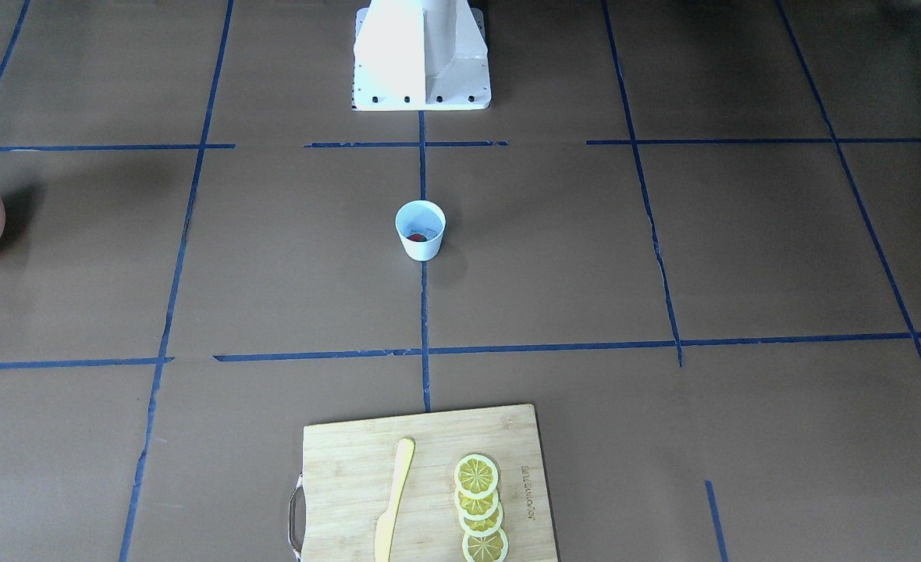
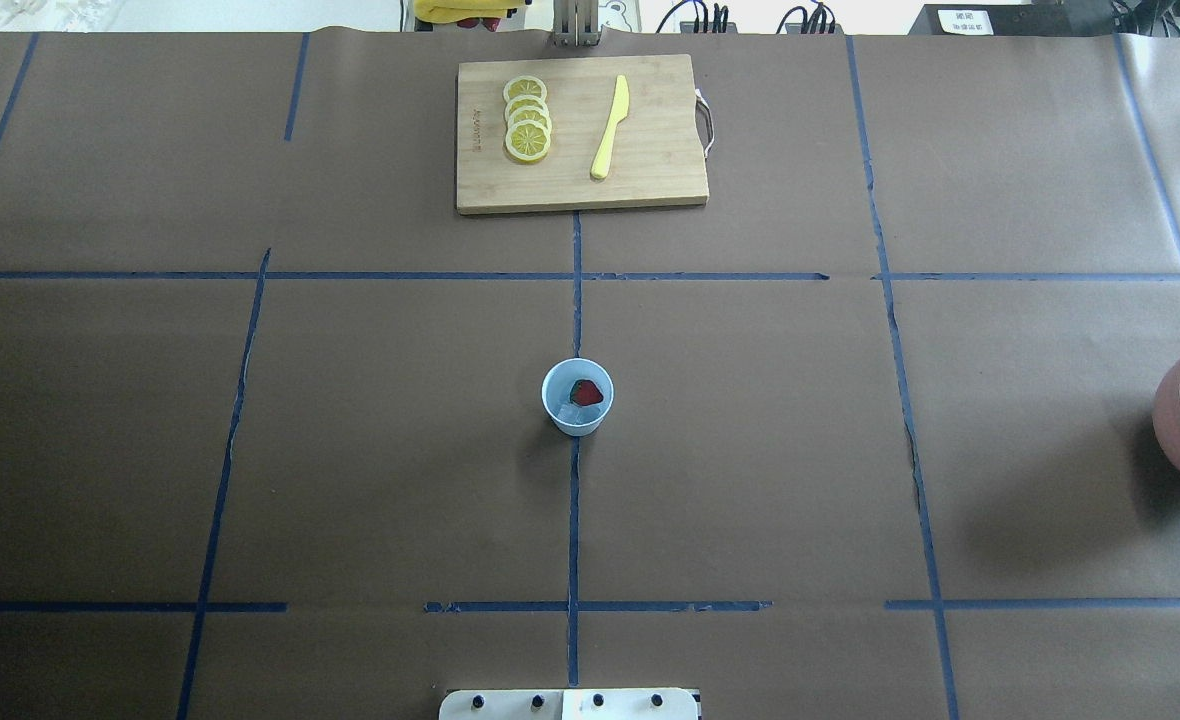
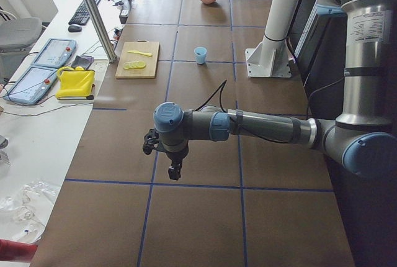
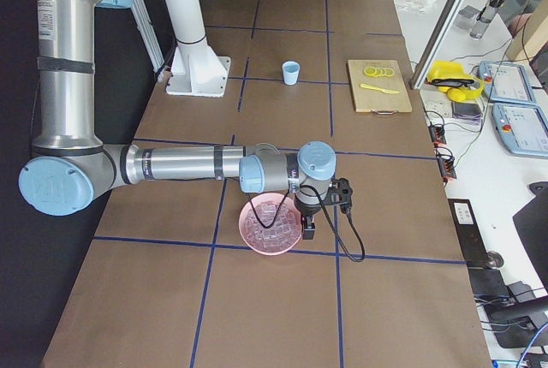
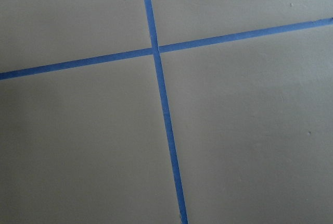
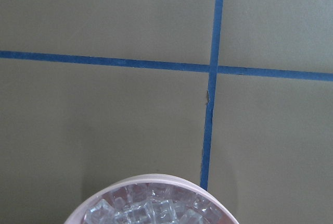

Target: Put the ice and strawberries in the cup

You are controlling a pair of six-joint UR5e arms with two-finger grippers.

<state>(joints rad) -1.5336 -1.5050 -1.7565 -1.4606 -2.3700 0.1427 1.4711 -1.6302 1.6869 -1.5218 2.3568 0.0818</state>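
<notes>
The white cup [image 2: 577, 397] with a light blue inside stands at the table's middle, also in the front view [image 1: 420, 229]. Inside it lie a red strawberry [image 2: 586, 392] and a piece of ice [image 2: 570, 411]. More ice cubes [image 6: 151, 211] fill the pinkish bowl [image 4: 271, 224]. My right gripper [image 4: 308, 231] hangs at the bowl's edge, far from the cup; it is open. My left gripper [image 3: 175, 171] hangs over bare table far from the cup; it is open too.
A wooden cutting board [image 2: 650, 170] at the far edge carries several lemon slices [image 2: 527, 118] and a yellow knife [image 2: 610, 128]. The pinkish bowl [image 2: 1175, 420] sits at the table's right edge. The robot's white base [image 1: 421, 55] stands in front of the cup.
</notes>
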